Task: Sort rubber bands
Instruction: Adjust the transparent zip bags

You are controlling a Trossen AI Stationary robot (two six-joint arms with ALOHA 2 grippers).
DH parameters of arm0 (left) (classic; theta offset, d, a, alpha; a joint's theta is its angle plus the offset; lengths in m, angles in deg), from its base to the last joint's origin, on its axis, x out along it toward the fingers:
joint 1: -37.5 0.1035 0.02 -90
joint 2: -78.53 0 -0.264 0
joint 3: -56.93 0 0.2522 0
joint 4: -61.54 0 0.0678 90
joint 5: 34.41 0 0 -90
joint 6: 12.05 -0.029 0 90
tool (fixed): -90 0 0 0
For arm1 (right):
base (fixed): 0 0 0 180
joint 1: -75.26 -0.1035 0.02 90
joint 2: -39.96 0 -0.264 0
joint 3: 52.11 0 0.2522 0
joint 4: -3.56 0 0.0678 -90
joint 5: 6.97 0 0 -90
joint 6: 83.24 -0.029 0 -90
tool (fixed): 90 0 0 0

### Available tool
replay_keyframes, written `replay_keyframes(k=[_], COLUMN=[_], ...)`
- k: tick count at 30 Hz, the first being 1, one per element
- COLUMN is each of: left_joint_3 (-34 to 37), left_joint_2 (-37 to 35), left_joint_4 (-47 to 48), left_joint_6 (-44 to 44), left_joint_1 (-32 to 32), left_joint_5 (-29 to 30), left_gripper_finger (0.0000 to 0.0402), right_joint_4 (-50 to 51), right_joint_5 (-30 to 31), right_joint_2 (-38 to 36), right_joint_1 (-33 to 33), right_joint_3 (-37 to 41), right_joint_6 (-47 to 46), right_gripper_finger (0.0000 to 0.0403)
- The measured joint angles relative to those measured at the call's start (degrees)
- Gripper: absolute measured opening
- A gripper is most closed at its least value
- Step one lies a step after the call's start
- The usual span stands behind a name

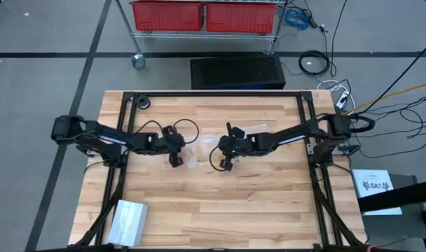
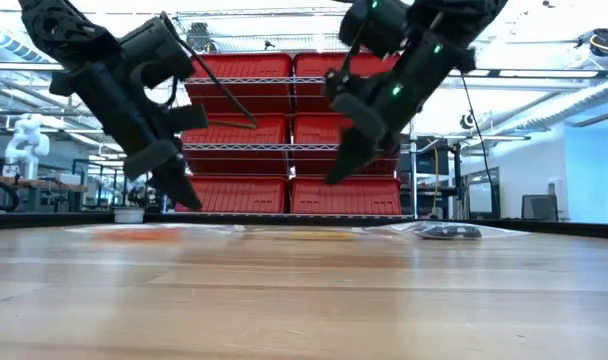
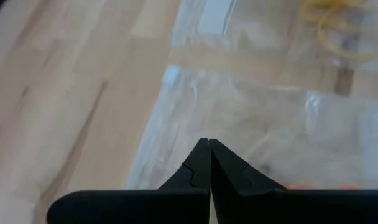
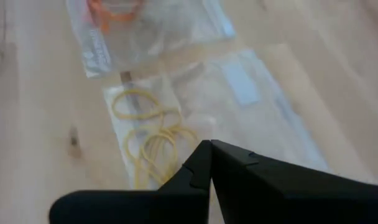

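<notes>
Pale yellow rubber bands (image 4: 152,140) lie in a clear plastic bag (image 4: 239,99) flat on the wooden table. Orange rubber bands (image 4: 114,9) lie in a second clear bag beside it. A dark cluster of bands (image 2: 449,232) shows in a bag at the right of the low view. My left gripper (image 3: 207,144) is shut and hangs just above a clear bag (image 3: 251,118), with the yellow bands (image 3: 338,31) farther off. My right gripper (image 4: 207,144) is shut and hovers over the bag with the yellow bands. In the high view the bags (image 1: 192,157) lie under and beside the two grippers.
A white packet (image 1: 125,222) lies at the table's near left corner and a black tape roll (image 1: 142,103) at the far left. Red bins (image 2: 294,130) on a wire rack stand beyond the far edge. The table's near half is bare wood (image 1: 234,210).
</notes>
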Motion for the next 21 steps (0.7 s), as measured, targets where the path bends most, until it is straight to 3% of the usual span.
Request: replay_keyframes(k=[4, 8, 11, 15, 21], left_joint_3=[0.00, 0.03, 1.19, 3.12, 3.39], left_joint_2=[-3.07, -6.13, -8.10, -9.45, -9.37], left_joint_4=[0.23, 0.78, -2.69, -11.23, -13.92], left_joint_6=[0.01, 0.14, -0.86, -0.17, 2.32], left_joint_1=[0.02, -0.02, 0.08, 0.91, 0.85], left_joint_5=[-0.65, -2.84, -3.14, -9.94, -12.02], left_gripper_finger=[0.0002, 0.0002, 0.0002, 0.0002, 0.0002], right_joint_4=[10.42, 26.55, 24.13, 16.20, 15.21], right_joint_5=[2.11, 11.34, 13.63, 14.66, 10.95], right_joint_2=[-4.83, -9.69, -14.84, -20.51, -23.07], right_joint_1=[-0.02, -0.88, -0.80, -0.56, -3.19], right_joint_3=[-0.25, 4.59, 13.80, 25.02, 30.40], right_joint_6=[-0.24, -9.17, -16.90, -25.27, -37.00], right_gripper_finger=[0.0000, 0.0000, 0.0000, 0.0000, 0.0000])
